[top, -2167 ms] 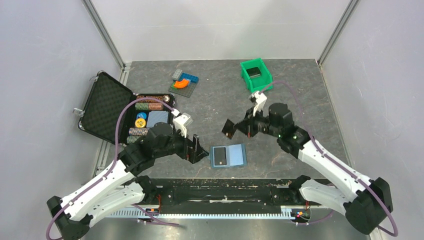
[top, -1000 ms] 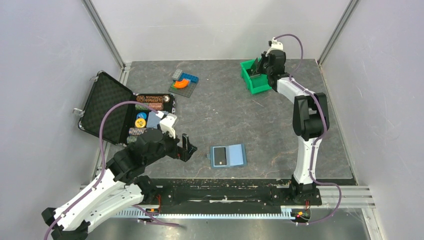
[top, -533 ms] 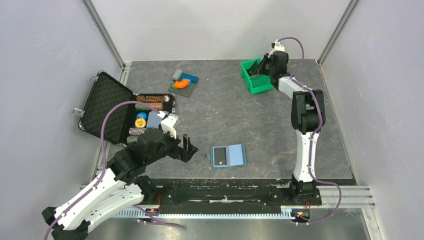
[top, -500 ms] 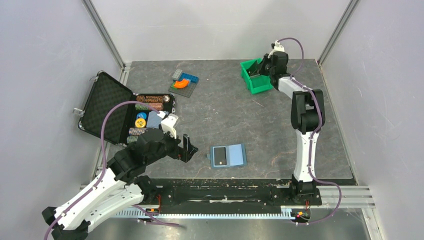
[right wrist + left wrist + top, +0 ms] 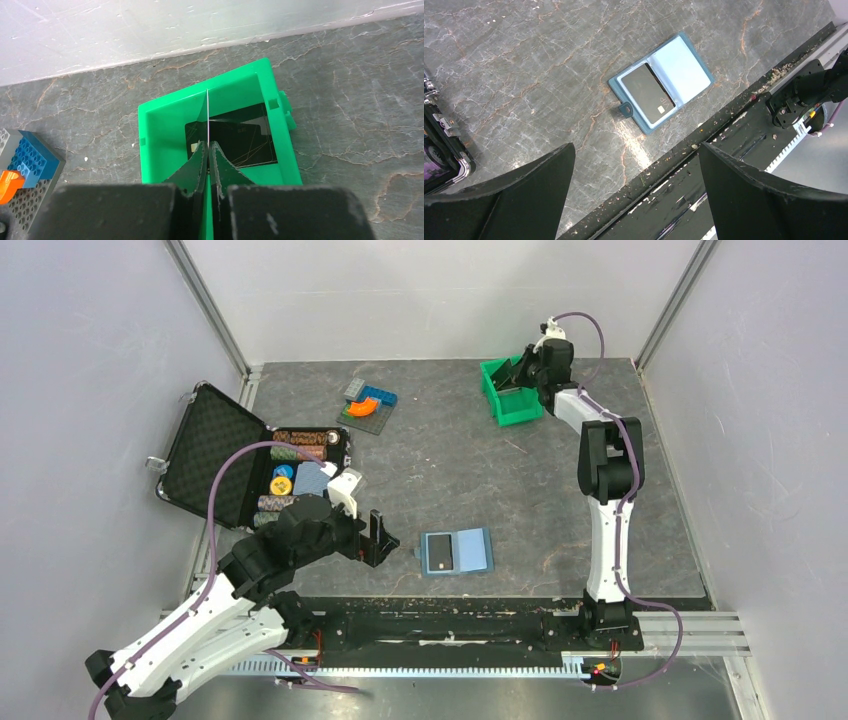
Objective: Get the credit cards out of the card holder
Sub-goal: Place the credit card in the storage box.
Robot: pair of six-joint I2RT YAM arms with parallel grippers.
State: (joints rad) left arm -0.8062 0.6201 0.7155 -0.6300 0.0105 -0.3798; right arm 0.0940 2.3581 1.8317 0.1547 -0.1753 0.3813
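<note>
No writing can be read anywhere. The dark card (image 5: 646,93) in the open blue wallet (image 5: 684,65) bears a small gold mark and tiny pale print near one end, too small to make out. The second card (image 5: 235,140), lying in the green bin (image 5: 157,135), shows faint print that is likewise illegible.

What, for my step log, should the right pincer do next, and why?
Probably open: the right pincer is shut on a card, held edge-on above the green bin, where another card already lies. Releasing should drop it in.
</note>
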